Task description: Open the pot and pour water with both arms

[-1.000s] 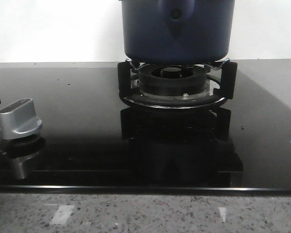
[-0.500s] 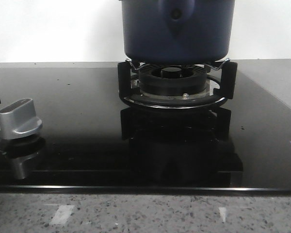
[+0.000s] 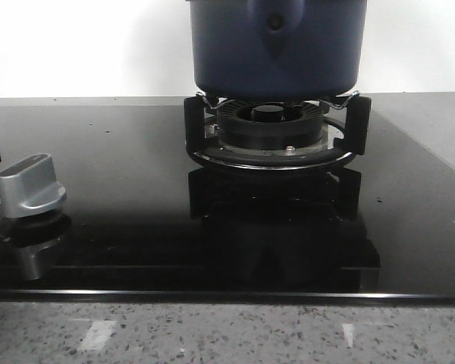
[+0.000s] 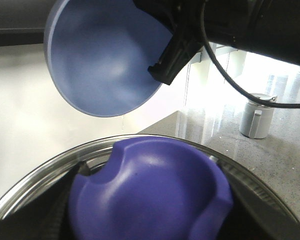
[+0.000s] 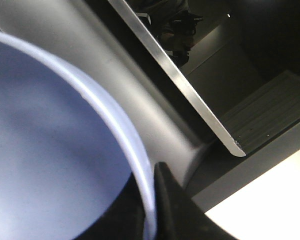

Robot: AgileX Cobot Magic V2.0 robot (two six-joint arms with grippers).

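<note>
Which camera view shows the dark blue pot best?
The front view: the pot sits on the burner stand, its side and handle bracket plain. The wrist views show no pot body I can identify.

So we've got the pot sitting on the burner grate, toward the far side of the cooktop, a bit right of centre. The knob is way off at the near left. A stone counter edge runs nearest us, wall behind.
</note>
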